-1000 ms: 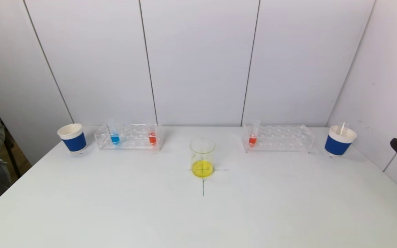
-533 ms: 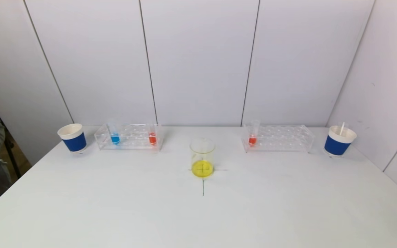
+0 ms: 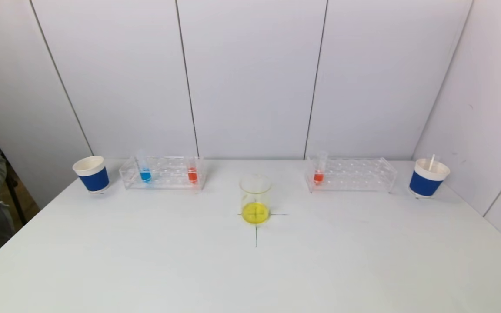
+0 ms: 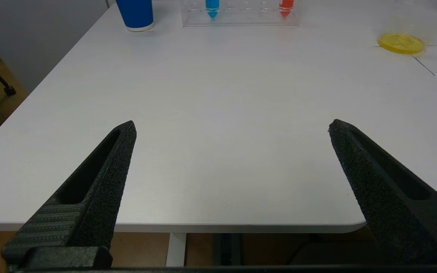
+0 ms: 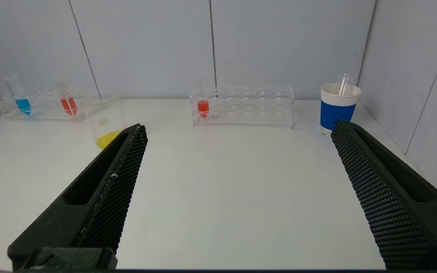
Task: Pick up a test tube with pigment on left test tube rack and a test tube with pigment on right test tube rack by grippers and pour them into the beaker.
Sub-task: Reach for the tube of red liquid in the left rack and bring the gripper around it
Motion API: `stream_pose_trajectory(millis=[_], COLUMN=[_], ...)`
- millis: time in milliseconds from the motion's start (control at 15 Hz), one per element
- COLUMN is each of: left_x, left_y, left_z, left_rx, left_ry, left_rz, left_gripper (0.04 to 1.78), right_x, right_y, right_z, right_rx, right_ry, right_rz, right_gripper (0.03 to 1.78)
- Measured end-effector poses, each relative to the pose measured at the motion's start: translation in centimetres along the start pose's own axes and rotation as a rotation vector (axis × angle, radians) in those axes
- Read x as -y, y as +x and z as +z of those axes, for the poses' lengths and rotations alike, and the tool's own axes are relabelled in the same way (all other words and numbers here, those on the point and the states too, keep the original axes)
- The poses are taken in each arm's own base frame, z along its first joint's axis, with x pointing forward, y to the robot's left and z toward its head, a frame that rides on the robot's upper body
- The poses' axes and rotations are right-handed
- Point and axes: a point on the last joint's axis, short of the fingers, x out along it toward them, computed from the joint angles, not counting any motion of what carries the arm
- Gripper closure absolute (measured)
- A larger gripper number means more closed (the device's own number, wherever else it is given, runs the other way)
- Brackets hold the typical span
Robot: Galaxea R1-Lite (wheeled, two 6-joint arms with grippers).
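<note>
Head view shows a white table [image 3: 146, 261] with a clear glass beaker holding yellow liquid [image 3: 255, 199] standing on a drawn cross mark at the centre. At the back on the robot's left sits a clear acrylic left test tube rack [image 3: 163, 173] with 2 tubes: a blue-pigment test tube [image 3: 144, 167] at its outer end and a red-pigment test tube [image 3: 192, 168] at its inner end. At the back on the right, a matching clear right test tube rack [image 3: 351, 174] carries 1 red-orange test tube [image 3: 319, 168] at the end nearest the beaker. A blue-and-white paper cup [image 3: 91, 174] stands outside the left rack, and a second blue-and-white paper cup with a thin stick in it [image 3: 427, 177] stands outside the right rack.

Neither arm appears in the head view. The left gripper [image 4: 231, 127] hangs near the table's front edge with its jaws spread wide and nothing between them; the right gripper [image 5: 237, 127] is likewise wide apart and empty, facing the right rack from well back.

No tube is lifted, so both picks and pours remain. The likely trouble: the tubes are slim, clear and smooth, so an off-centre squeeze could tilt one in its hole or drag the light rack. A tube carried tilted could spill pigment short of the beaker, and 2 arms meeting over 1 narrow rim could knock it.
</note>
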Motion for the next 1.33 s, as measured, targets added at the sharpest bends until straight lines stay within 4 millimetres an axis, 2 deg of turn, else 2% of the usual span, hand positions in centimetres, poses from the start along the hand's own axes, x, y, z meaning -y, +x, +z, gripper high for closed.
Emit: stream_pose_trajectory(millis=[333,733,867,1067,1333], left_x=[0.0,0.0,0.0,0.0,0.0], left_y=[0.0,0.0,0.0,0.0,0.0], left_z=[0.0,0.0,0.0,0.0,0.0], left_rx=[0.000,0.000,0.000,0.000,0.000], left_ry=[0.001,0.001,0.000,0.000,0.001], left_rz=[0.000,0.000,0.000,0.000,0.000], left_gripper=[0.05,0.05,0.05,0.05,0.05], right_x=[0.0,0.1,0.3,0.6,0.8], right_y=[-0.9,-0.6,-0.5,-0.3,-0.4], right_z=[-0.5,-1.0,-1.5,-3.1,-4.9], right_rx=[0.083,0.235,0.200,0.049,-0.126], right_ry=[-0.019,-0.079,-0.105,-0.105,-0.086], right_rz=[-0.004,-0.013,-0.067,-0.155,-0.167], right_gripper=[0.05,0.05,0.05,0.05,0.05])
